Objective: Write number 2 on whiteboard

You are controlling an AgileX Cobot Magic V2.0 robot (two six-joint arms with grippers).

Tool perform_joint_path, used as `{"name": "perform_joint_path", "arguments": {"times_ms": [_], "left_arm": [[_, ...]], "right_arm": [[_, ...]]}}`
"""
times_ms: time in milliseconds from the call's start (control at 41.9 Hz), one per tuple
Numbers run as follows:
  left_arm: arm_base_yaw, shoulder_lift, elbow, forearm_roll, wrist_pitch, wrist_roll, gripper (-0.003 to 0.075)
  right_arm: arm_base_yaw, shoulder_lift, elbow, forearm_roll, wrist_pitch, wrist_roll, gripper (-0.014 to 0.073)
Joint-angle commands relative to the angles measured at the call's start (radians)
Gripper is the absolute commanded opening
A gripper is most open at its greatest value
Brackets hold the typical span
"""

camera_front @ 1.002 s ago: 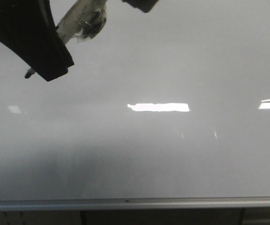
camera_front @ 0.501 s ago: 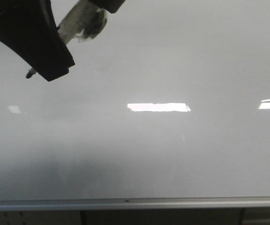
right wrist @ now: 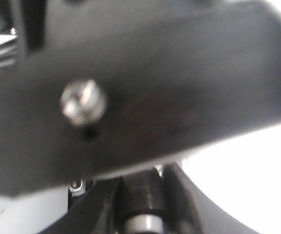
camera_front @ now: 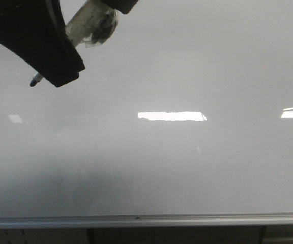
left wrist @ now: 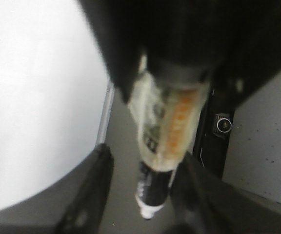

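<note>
The whiteboard (camera_front: 187, 162) fills the front view, with its silver bottom rail (camera_front: 146, 220). No number 2 is in view on it. A marker (camera_front: 83, 25) wrapped in clear tape slants across the top left, its dark tip (camera_front: 34, 80) well clear of the board. My left gripper (camera_front: 60, 76) sits around the marker's lower part. In the left wrist view the marker (left wrist: 167, 126) lies against one finger, with a gap to the other finger (left wrist: 89, 195). My right gripper (camera_front: 120, 5) is shut on the marker's rear end (right wrist: 143, 222).
Bright light reflections (camera_front: 172, 116) lie on the glossy board. Below the rail are dark supports (camera_front: 177, 236). In the right wrist view, a black housing with a screw (right wrist: 83, 103) blocks most of the picture. A grey perforated panel (left wrist: 267, 146) shows beside the board's edge.
My right gripper moved left along the top edge onto the marker's upper end. The left finger shifted slightly right, so more of the marker tip shows.
</note>
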Motion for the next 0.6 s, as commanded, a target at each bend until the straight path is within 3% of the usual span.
{"name": "perform_joint_path", "arguments": {"times_ms": [0,310,573], "left_arm": [[0.021,-0.063,-0.032,-0.023,-0.059,-0.019,0.0428],[0.199,-0.230,0.015,-0.034,-0.073,-0.122,0.0442],[0.372,-0.421,0.155,-0.042,-0.158,-0.265,0.0442]], "right_arm": [[-0.004,-0.041,-0.033,-0.016,-0.018,0.045,0.0054],[-0.068,-0.108,-0.009,-0.228,0.016,0.311,0.0054],[-0.231,-0.278,0.174,-0.233,-0.162,0.445,0.0054]]}}
